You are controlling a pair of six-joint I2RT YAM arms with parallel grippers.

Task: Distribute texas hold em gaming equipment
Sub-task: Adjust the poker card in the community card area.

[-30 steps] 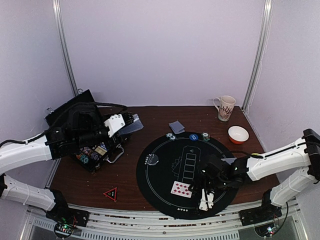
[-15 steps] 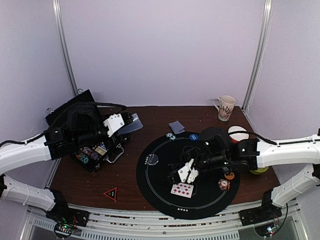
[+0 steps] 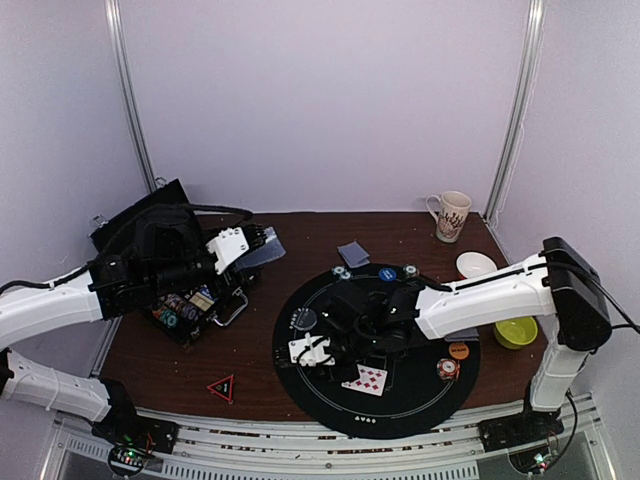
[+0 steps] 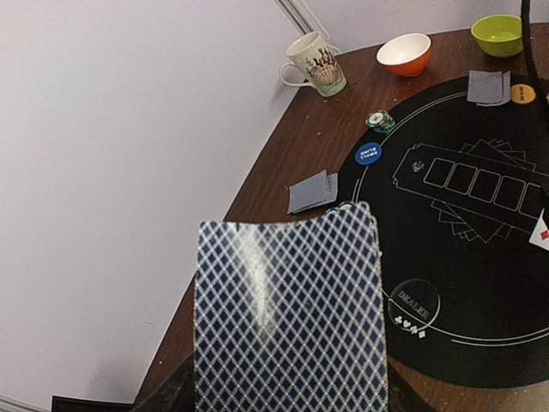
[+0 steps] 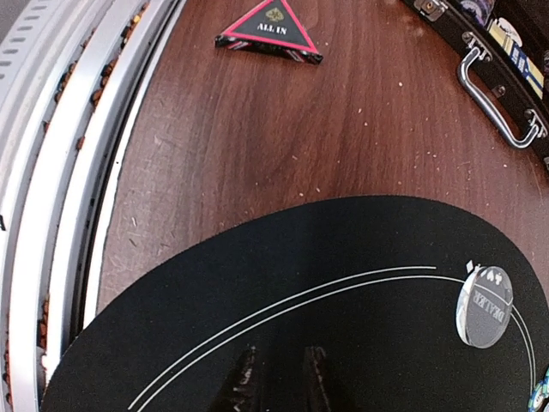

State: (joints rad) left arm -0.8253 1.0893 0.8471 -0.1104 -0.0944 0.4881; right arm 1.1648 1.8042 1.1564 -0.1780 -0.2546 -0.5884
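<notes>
playing cards (image 4: pixel 290 318) sit pinched in left end effector (image 3: pixel 266 243), right end effector (image 5: pixel 279 382) slightly parted above black mat (image 5: pixel 343 283).

Table (image 3: pixel 260 345): dark brown wood, carrying everything between the pale walls.
Mat (image 3: pixel 400 408): round, black and white-lined, lying flat right of the table's centre, its near rim reaching towards the front edge.
Case (image 3: pixel 190 305): black, sitting open at the left side, its metal handle facing the Mat.
Triangular marker (image 3: pixel 221 387): red-edged, reading ALL IN, lying near the front edge, left of the Mat.
Face-down cards (image 3: pixel 352 252): small blue-backed stack, lying on bare wood just beyond the Mat's far rim.
Mug (image 3: pixel 451 215): patterned, standing upright near the far right corner.
Orange bowl (image 3: pixel 476 264): sitting near the Mug, partly hidden by an arm.
Green bowl (image 3: pixel 516 331): sitting by the right edge.
</notes>
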